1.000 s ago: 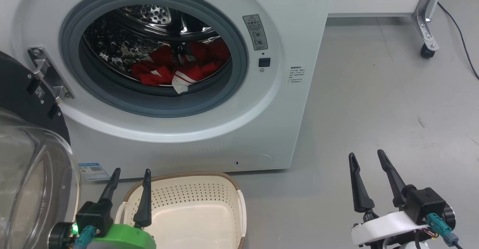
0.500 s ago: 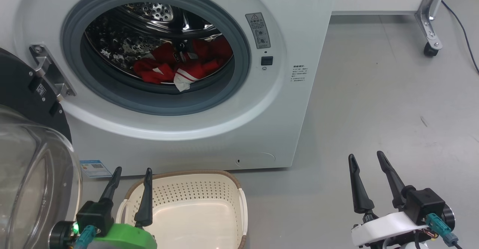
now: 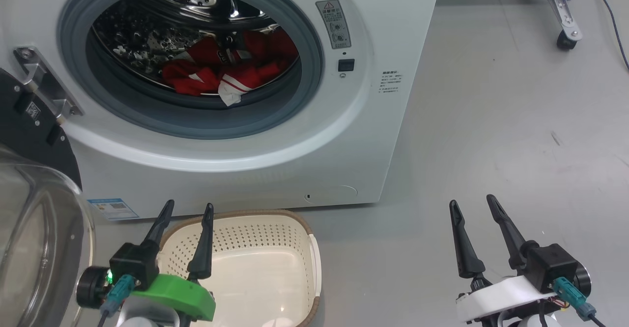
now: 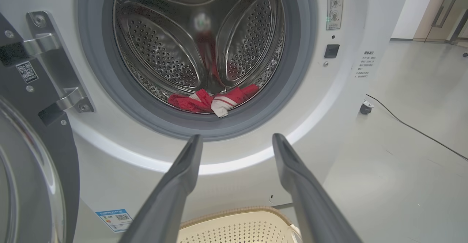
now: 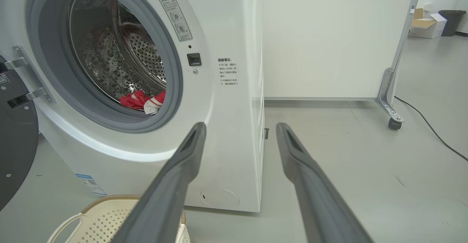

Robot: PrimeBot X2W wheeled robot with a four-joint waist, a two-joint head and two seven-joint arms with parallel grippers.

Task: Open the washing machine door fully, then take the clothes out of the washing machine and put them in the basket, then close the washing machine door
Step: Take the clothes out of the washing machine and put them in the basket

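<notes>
The camera and the left gripper shifted; open, empty left gripper [image 3: 189,203] and right gripper [image 3: 471,199] wait to grab bright red fabric clothes [image 3: 196,78] ahead.

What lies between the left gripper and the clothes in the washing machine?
In the left wrist view, the white front of the washing machine and its grey rubber seal lie between the left gripper and the clothes.

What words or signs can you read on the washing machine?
Grey sticker on the washing machine: warning triangle, print too small to read.
Printed lines on its front: too small to read.
Blue label: QR code, print blurred.
Sticker on the washing machine door: QR code, no words.
</notes>
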